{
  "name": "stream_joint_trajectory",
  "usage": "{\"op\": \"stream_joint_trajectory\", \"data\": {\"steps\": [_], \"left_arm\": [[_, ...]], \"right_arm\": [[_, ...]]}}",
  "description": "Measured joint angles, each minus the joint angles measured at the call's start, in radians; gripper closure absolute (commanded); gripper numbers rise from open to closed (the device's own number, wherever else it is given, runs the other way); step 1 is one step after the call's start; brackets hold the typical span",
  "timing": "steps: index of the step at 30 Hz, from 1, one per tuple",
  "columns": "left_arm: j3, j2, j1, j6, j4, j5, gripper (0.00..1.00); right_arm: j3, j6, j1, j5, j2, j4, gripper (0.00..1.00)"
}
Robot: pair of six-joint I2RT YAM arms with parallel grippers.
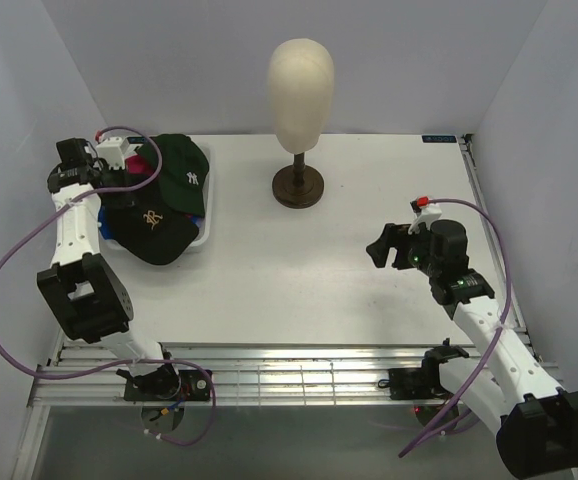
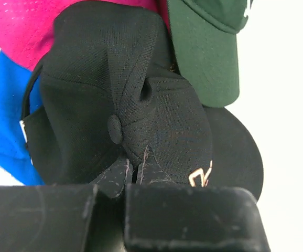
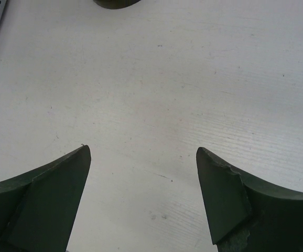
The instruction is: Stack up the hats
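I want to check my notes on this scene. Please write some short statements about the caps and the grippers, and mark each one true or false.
1. The left gripper is shut on the black cap. True.
2. The right gripper holds a cap. False: it is open over the bare table.
3. The green cap sits on the head. False: it lies in the basket; the head is bare.
4. A magenta cap and a blue cap show beside the black cap. True.
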State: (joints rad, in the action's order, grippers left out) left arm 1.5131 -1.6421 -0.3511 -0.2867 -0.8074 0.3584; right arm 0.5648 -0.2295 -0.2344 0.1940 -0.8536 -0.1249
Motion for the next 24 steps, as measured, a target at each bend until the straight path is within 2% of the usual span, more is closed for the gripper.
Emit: {"op": "stream_joint_trajectory", "data": {"steps": [5, 9, 15, 20, 23, 24], "left_arm": [[0.012, 0.014, 0.0, 0.028, -0.016, 0.021, 1.0], [0.073, 0.048, 0.0, 0.06, -0.05, 0.023, 1.0], [0.154, 0.192, 0.0, 0.106, -0.071, 0.056, 1.0], [0.203, 0.281, 0.0, 0.161, -0.092, 0.132, 1.0], [0.235, 0.297, 0.0, 0.2, -0.109, 0.188, 1.0], [0.248, 0.297, 0.0, 0.215, -0.113, 0.214, 1.0]], "right_arm": [[0.028, 0.003, -0.016, 0.003, -0.005, -0.001, 0.17], [0.072, 0.032, -0.08, 0.04, -0.005, 0.001, 0.19], [0.156, 0.182, -0.341, 0.083, -0.008, 0.101, 0.19], [0.22, 0.375, -0.566, 0.035, -0.081, 0.238, 0.17], [0.224, 0.574, -0.718, -0.045, -0.164, 0.399, 0.12], [0.205, 0.658, -0.768, -0.066, -0.19, 0.487, 0.03]]}}
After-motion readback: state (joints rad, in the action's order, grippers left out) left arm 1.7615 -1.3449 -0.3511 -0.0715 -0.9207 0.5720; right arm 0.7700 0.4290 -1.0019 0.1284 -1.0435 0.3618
